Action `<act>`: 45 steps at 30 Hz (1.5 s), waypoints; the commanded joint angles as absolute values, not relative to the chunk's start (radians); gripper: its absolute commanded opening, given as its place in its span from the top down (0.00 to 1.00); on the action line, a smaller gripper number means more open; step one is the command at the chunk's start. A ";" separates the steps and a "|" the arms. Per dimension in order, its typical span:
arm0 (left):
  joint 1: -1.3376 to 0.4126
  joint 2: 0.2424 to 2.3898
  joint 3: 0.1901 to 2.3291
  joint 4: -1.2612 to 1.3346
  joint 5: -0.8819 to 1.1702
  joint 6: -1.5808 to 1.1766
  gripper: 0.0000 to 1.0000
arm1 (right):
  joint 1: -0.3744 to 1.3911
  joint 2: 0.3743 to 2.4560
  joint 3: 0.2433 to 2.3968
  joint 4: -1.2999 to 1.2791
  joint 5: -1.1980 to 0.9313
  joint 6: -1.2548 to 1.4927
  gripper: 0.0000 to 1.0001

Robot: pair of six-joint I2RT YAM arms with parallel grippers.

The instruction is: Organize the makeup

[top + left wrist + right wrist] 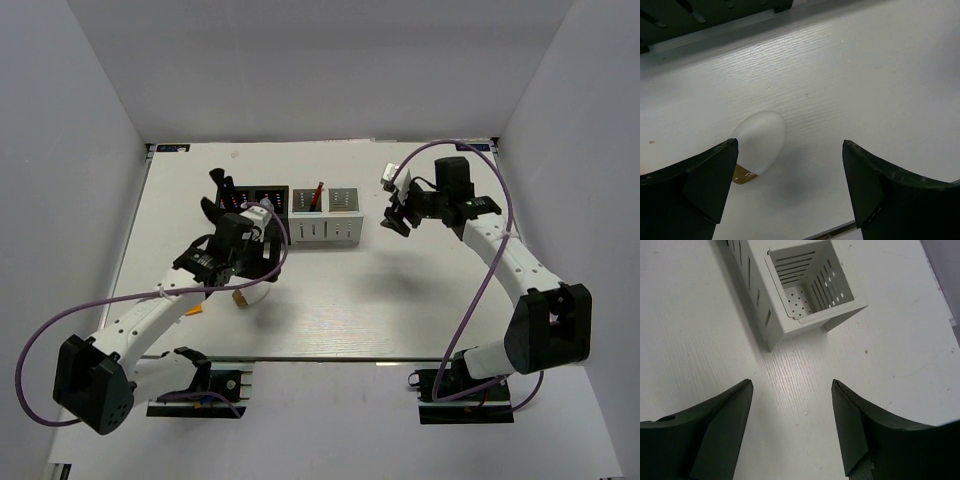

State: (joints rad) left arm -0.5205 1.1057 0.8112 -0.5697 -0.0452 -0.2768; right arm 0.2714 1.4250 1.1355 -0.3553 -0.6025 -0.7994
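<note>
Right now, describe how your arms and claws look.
The left arm and right arm are white links with black joints and bulky black shoulders. A purple cable loops along each. The left claw and right claw each have two dark, curved, wedge-shaped fingers.

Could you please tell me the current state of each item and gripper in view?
left gripper, open, holding nothing
right gripper, open, holding nothing
white sponge, lying on the table, not gripped
red stick, standing in the white organizer's left compartment
white organizer, right compartment empty
black brushes, standing in the black organizer
</note>
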 commanded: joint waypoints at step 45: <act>-0.526 1.152 0.660 -0.560 -0.324 -0.680 0.05 | 0.187 1.381 1.089 -0.354 -0.698 -0.811 0.28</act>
